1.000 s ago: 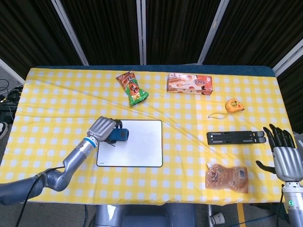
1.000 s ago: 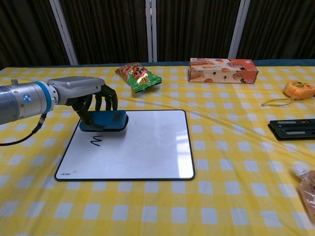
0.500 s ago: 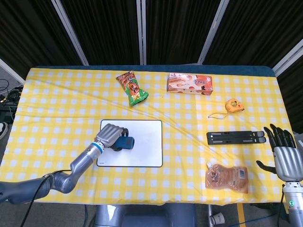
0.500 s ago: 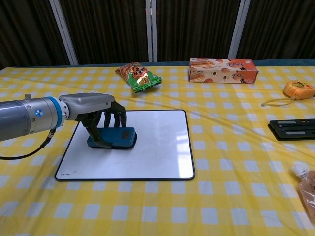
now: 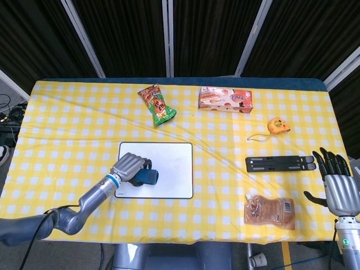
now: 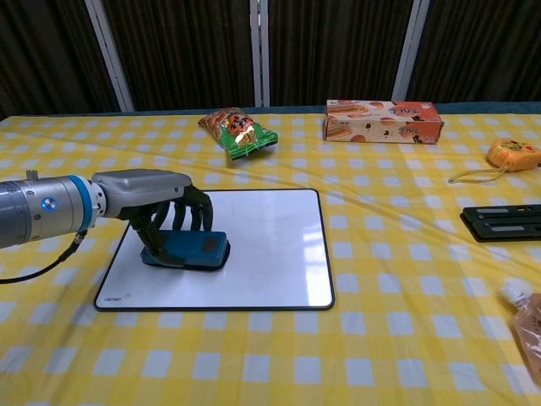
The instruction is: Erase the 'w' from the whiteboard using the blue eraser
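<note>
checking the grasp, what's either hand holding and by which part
The left hand grips the blue eraser from above, at its left end; the right hand holds nothing.

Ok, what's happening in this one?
The robot's left hand holds the blue eraser flat on the whiteboard, over its left part. No 'w' or other mark shows on the bare board around it; whatever lies under the eraser is hidden. The right hand is open and idle by the table's right edge, touching nothing. Snack packs, a tape measure and a black stand lie untouched on the yellow checked cloth.
</note>
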{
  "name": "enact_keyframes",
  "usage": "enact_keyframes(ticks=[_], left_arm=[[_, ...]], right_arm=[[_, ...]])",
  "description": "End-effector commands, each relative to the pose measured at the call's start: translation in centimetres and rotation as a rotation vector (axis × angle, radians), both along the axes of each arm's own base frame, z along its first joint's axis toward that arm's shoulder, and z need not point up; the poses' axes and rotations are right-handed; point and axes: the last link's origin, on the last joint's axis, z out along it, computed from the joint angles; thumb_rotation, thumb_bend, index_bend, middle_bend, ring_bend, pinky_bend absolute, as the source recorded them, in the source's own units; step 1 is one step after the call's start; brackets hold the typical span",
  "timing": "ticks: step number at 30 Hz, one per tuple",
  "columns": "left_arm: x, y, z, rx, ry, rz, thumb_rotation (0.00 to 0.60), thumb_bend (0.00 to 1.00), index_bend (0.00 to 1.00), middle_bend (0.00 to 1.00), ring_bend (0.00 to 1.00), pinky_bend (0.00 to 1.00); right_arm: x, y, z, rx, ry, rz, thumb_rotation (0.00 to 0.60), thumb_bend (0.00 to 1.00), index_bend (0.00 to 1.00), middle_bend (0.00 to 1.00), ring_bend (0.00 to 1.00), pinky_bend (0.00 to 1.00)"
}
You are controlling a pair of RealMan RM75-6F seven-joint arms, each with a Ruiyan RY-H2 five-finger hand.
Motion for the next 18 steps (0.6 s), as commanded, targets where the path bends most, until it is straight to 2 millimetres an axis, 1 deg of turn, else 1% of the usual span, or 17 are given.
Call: enact_keyframes(ticks=[1, 6, 9, 14, 18], left_arm=[[-0.6, 1.0, 0.2, 0.021, -0.003, 0.033, 0.600, 0.28, 0.49, 0.40, 0.49, 0.52], [-1.2, 2.0, 0.5, 0.039, 0.003, 0.056, 0.600, 0.28, 0.49, 0.40, 0.49, 0.52], [-1.3, 2.2, 0.5, 0.038, -0.006, 0.065, 0.600, 0.28, 0.49, 0.40, 0.49, 0.52], [-0.9, 1.5, 0.3, 0.015, -0.017, 0.043, 0.600, 0.28, 0.49, 0.40, 0.49, 0.52], [-0.2, 0.3, 0.0, -0.022, -0.030, 0.011, 0.600, 0.28, 0.49, 0.40, 0.49, 0.52]], right_arm=[[0.0, 0.0, 0.0, -0.001, 0.000, -0.001, 0.600, 0.00, 0.00, 0.00, 0.00, 0.00], [0.0, 0.0, 0.1, -0.002, -0.001, -0.001, 0.600, 0.00, 0.00, 0.00, 0.00, 0.00], [-0.1, 0.0, 0.0, -0.002, 0.000, -0.003, 0.600, 0.00, 0.00, 0.00, 0.00, 0.00], [-0.1, -0.1, 0.1, -0.002, 0.000, -0.006, 0.600, 0.00, 0.00, 0.00, 0.00, 0.00], [-0.1, -0.1, 0.0, -0.001, 0.001, -0.006, 0.600, 0.00, 0.00, 0.00, 0.00, 0.00]])
